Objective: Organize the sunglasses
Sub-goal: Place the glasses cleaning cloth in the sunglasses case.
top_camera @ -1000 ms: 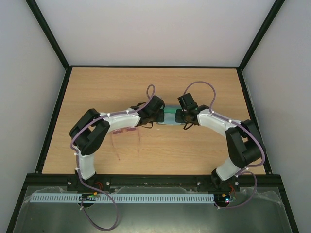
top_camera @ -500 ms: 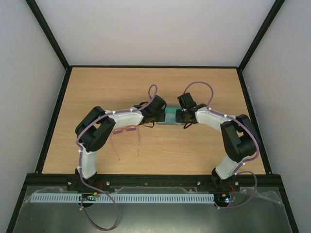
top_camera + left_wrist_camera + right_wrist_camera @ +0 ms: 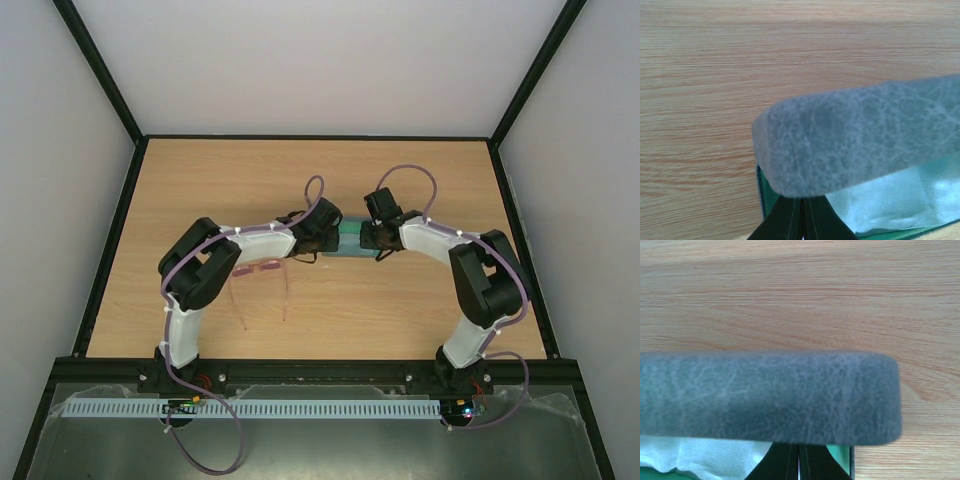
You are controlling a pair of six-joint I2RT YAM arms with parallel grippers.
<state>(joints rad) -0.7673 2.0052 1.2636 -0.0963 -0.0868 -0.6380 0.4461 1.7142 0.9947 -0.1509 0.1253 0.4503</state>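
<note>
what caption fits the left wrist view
Grey-blue case open, a light blue cloth inside, on the wooden table

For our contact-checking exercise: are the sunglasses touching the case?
Apart. The top view shows bare table between the sunglasses and the case; the left wrist view shows no glasses at the case's end.

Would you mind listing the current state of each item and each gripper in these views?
sunglasses: unfolded, lying on the table, outside the case.
case: open, its grey top raised.
cloth: lying inside the case.
left gripper: shut on the case's edge.
right gripper: shut on the case's edge.
</note>
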